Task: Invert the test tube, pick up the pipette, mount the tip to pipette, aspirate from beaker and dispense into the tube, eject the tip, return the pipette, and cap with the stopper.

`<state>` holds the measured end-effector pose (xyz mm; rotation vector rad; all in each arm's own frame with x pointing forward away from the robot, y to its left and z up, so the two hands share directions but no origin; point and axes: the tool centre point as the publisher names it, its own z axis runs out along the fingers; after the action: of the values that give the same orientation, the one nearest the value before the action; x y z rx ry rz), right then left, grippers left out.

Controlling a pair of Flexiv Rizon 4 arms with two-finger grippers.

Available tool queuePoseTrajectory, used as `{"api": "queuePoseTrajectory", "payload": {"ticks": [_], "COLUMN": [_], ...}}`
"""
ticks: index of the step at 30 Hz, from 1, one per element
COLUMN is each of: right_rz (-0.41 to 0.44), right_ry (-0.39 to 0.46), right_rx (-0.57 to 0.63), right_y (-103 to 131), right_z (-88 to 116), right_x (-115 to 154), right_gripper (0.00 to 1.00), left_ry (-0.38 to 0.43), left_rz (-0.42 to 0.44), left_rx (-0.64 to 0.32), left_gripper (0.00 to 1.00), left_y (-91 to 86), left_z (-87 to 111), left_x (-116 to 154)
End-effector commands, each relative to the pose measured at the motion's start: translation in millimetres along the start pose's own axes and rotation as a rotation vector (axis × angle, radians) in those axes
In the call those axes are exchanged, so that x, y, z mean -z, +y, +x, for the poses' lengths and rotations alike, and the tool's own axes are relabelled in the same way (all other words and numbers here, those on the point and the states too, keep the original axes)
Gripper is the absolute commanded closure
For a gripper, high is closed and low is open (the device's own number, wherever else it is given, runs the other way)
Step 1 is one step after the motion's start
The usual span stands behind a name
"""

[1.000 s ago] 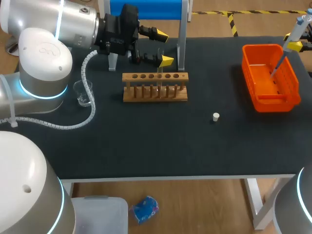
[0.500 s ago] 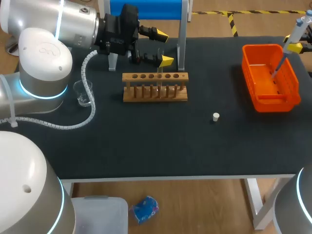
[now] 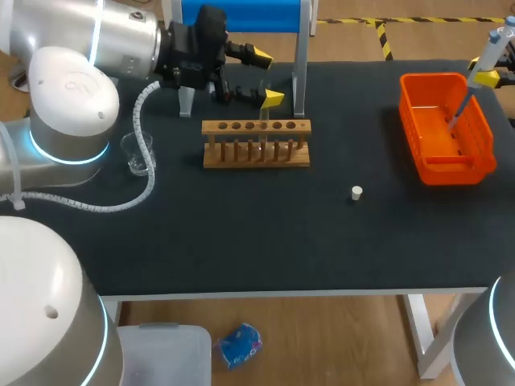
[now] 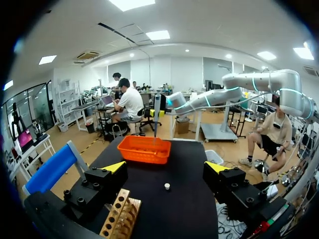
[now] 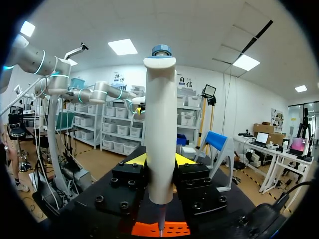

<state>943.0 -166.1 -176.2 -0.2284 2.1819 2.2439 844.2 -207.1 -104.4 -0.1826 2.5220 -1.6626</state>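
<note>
White plastic pipette (image 5: 160,124) sits clamped in my right gripper (image 5: 159,160), both yellow-tipped fingers pressing its smooth round barrel, over the table's far right corner. Its long axis runs near upright, blue cap up, thin end down inside the orange basket (image 3: 412,121). My left gripper (image 3: 265,78) hangs wide open, holding nothing, just behind the wooden rack (image 3: 256,153) with a glass tube (image 3: 262,129) standing in it.

No readable text, numbers or labels on anything on the worktop (image 3: 241,233). Only an embossed looping mark on the left arm's white joint cap (image 3: 68,80), possibly a logo, no letters made out. Nothing legible on the pipette (image 5: 160,129) body or the orange bin (image 3: 412,121).
</note>
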Motion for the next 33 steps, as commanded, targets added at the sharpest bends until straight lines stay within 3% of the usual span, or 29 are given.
{"api": "queuePoseTrajectory", "payload": {"ticks": [1, 7, 14, 19, 33], "right_rz": [0.003, 0.003, 0.003, 0.003, 0.003], "right_ry": [-0.001, -0.001, -0.001, -0.001, -0.001], "right_rx": [0.0, 0.0, 0.0, 0.0, 0.0], "right_y": [1, 1, 1, 1, 1], "right_z": [1, 1, 1, 1, 1], "right_x": [0, 0, 0, 0, 0], "right_gripper": [1.0, 1.0, 1.0, 1.0, 1.0], "left_ry": [-0.032, -0.06, -0.061, -0.07, -0.07], "left_rz": [-0.039, -0.046, -0.04, 0.013, 0.013], "left_rx": [0.003, -0.017, 0.009, 0.012, 0.012], "left_gripper": [0.0, 0.0, 0.0, 0.0, 0.0], "left_y": [-29.0, -56.8, -71.6, -89.0, -89.0], "left_z": [6.0, -2.9, -11.1, -13.6, -13.6], "left_x": [-10, -42, -84, -116, -116]}}
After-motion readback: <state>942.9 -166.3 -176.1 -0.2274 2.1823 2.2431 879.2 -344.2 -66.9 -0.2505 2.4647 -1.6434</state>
